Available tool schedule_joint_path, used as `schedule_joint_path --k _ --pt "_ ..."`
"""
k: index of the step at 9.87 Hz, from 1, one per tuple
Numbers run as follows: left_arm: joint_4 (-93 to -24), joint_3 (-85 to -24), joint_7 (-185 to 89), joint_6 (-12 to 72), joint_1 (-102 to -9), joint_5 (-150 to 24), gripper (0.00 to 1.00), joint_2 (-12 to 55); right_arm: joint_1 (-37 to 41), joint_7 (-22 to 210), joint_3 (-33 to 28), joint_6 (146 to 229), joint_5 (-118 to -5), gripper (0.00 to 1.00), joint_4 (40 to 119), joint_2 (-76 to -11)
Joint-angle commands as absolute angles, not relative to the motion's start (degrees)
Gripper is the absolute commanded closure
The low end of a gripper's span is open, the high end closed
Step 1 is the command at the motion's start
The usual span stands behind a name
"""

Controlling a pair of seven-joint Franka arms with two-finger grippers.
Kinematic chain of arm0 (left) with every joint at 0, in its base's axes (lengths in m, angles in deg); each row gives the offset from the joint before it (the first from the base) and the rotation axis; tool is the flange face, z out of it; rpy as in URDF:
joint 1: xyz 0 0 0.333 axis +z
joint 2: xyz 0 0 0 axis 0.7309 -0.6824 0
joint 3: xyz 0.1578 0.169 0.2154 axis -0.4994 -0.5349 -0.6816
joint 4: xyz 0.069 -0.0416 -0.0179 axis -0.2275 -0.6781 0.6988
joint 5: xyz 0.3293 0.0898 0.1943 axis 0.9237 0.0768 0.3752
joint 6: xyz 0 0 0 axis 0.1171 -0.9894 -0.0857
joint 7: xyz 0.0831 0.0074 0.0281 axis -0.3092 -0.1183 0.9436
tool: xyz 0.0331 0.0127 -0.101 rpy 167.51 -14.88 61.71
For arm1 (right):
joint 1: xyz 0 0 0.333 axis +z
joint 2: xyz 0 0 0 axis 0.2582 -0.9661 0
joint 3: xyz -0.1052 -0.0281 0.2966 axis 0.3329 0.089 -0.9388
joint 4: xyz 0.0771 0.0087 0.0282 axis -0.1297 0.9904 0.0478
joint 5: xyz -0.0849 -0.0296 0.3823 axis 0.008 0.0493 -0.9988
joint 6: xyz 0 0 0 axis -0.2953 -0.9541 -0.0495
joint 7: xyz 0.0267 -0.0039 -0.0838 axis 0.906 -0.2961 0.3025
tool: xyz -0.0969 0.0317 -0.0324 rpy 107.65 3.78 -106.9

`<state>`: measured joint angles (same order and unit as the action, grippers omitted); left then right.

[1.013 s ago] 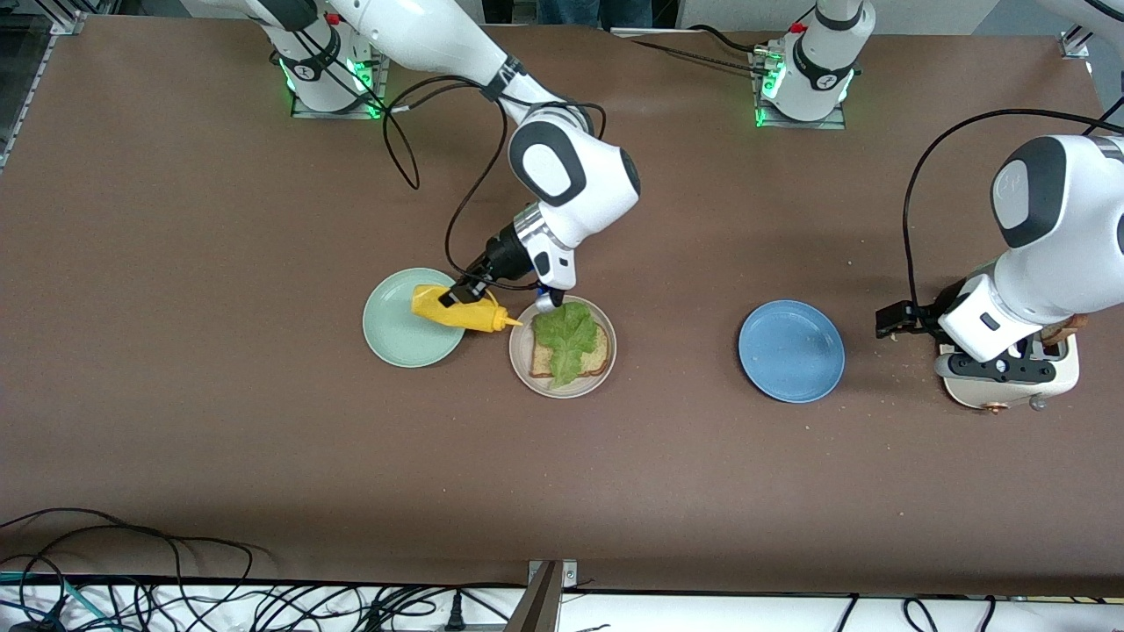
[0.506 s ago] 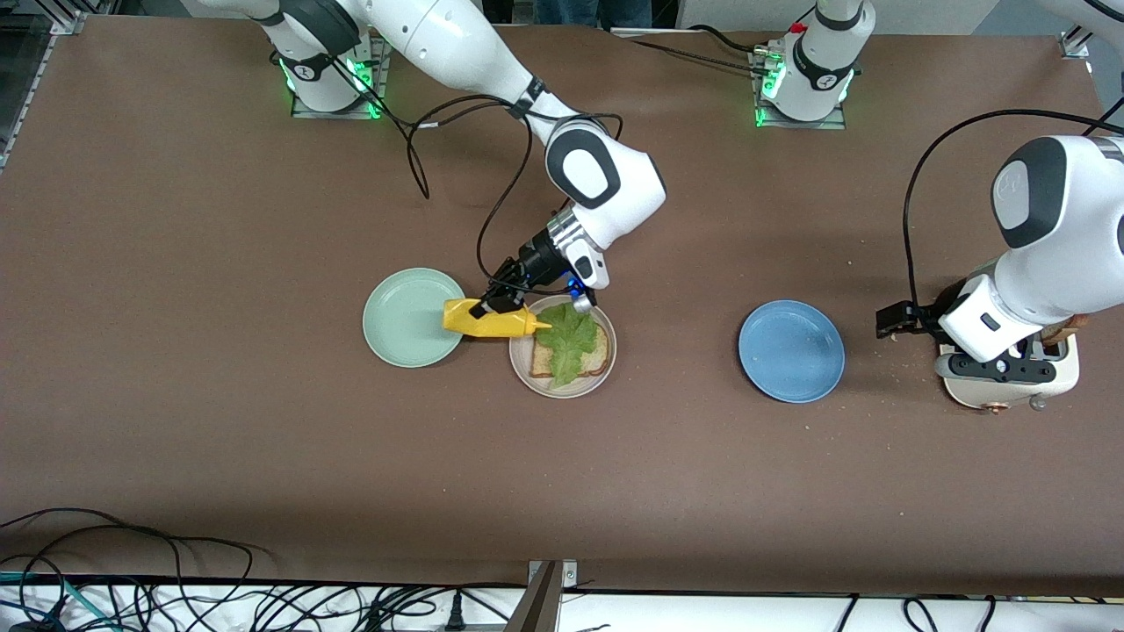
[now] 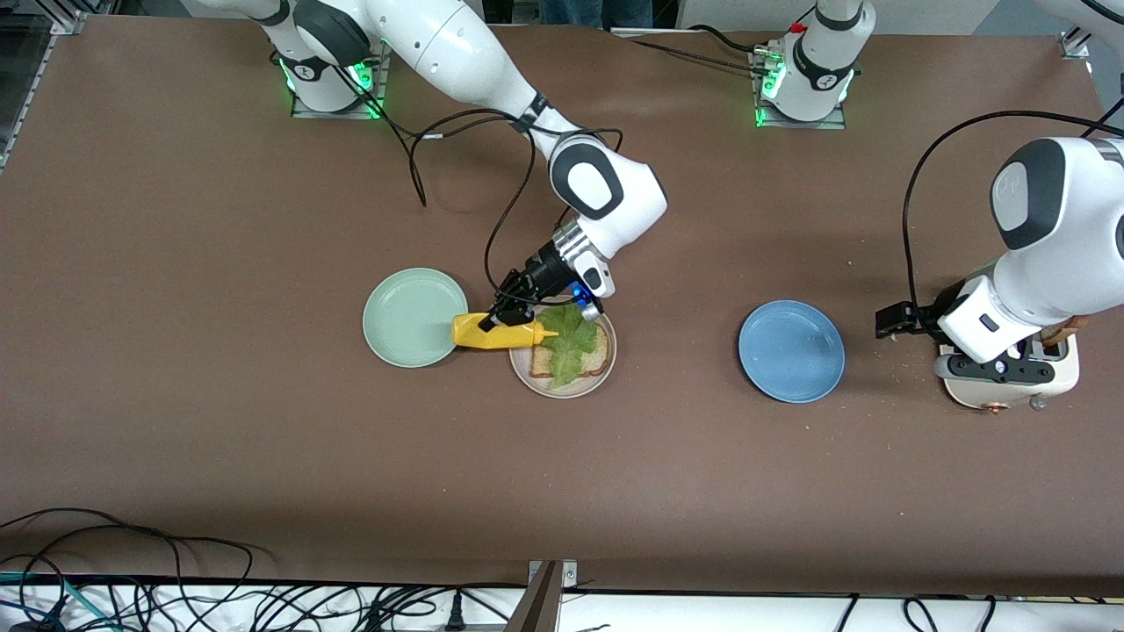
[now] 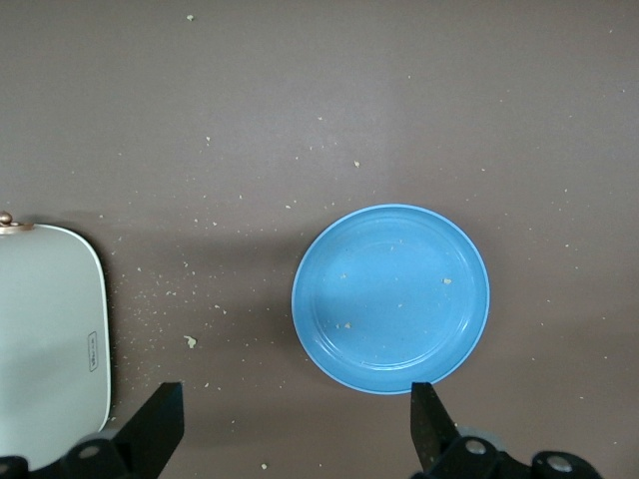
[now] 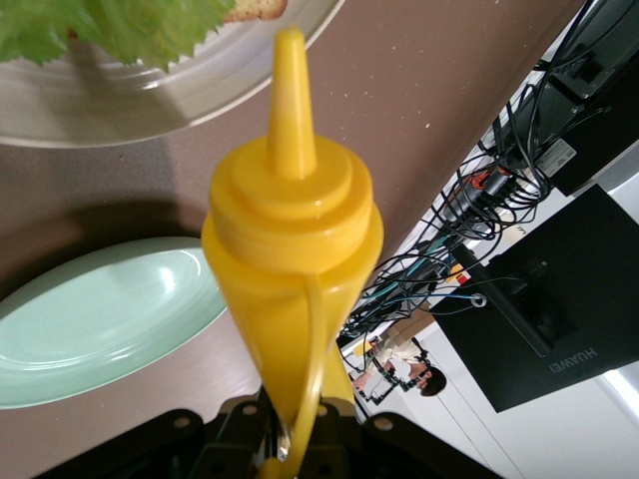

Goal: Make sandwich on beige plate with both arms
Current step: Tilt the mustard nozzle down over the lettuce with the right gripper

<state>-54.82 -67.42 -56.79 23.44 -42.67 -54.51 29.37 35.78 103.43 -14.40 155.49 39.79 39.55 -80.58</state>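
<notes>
Mint green plate (image 3: 410, 317) sits bare on the tabletop (image 3: 219, 395), toward the right arm's end. Yellow mustard bottle (image 3: 497, 333) hangs tipped on its side over the gap between that plate and the beige plate (image 3: 562, 387); nozzle points at the lettuce leaf (image 3: 569, 341). In the right wrist view the bottle's base is cut off by the frame edge.

Sandwich is incomplete: one tan bread slice (image 3: 600, 353) with brown crust lies on the beige plate, ruffled green leaf on top hiding much of it. No top slice on it.

Right gripper (image 3: 493, 316): jaws clamped on the bottle's body; arm stretched from its base, wrist angled down.

Blue plate (image 3: 790, 351) holds only crumbs. Left gripper (image 4: 295, 429): jaws spread wide, empty, over the tabletop between the blue plate and the cream toaster (image 3: 1067, 373), which the left arm largely covers. The left arm waits.
</notes>
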Motion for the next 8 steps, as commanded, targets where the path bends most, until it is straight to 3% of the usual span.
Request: schedule_joint_path --k 1,8 --pt "-54.84 -67.13 -55.81 23.35 -42.57 -52.48 0.0 29.46 38.74 105.45 -11.41 155.56 41.29 1.0 35.79 -83.26" --pt "-54.84 -67.13 -55.81 23.35 -42.57 -52.48 0.0 29.37 38.39 108.52 -9.83 152.32 39.98 1.0 32.46 -82.03"
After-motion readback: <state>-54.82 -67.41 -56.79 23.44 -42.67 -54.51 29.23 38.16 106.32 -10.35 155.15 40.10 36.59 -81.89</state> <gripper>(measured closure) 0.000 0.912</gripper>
